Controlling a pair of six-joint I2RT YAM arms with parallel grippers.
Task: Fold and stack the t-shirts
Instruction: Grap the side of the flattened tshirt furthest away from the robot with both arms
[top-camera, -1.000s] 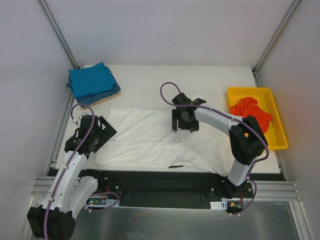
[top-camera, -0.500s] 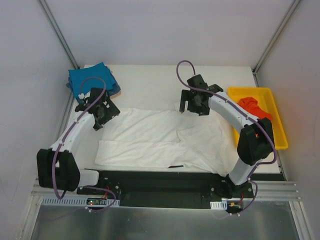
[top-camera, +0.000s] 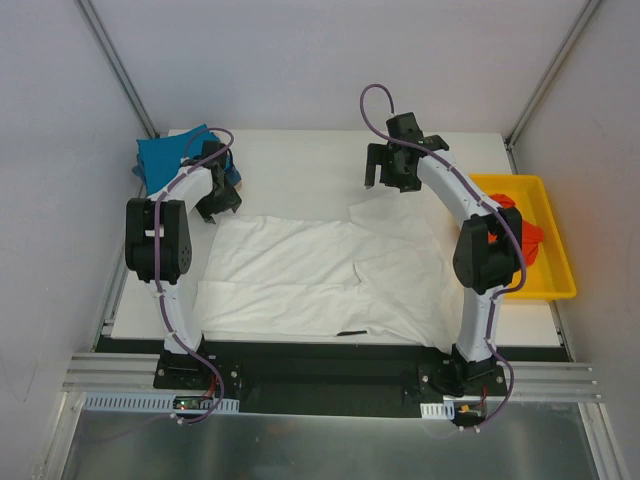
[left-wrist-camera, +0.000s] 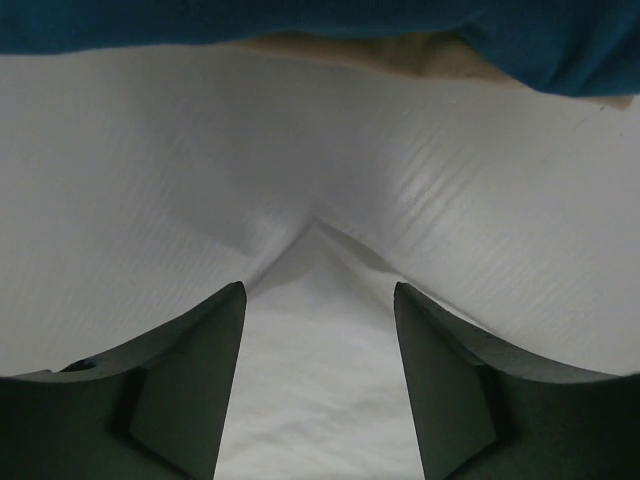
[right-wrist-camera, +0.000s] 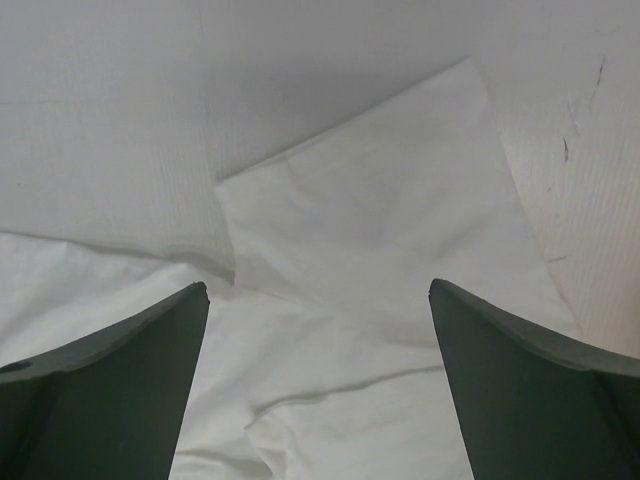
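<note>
Most of the surface (top-camera: 300, 160) is taken up by the white t-shirt (top-camera: 300, 275), so both far corners are best pinched low and lifted together, keeping the fold straight. Its upper-left corner is lined up just ahead of the left tool (top-camera: 220, 205), jaws apart and empty, beside the teal t-shirts (top-camera: 172, 160). The upper-right corner is framed by the right tool (top-camera: 390, 182), spread wide, nothing held.
</note>
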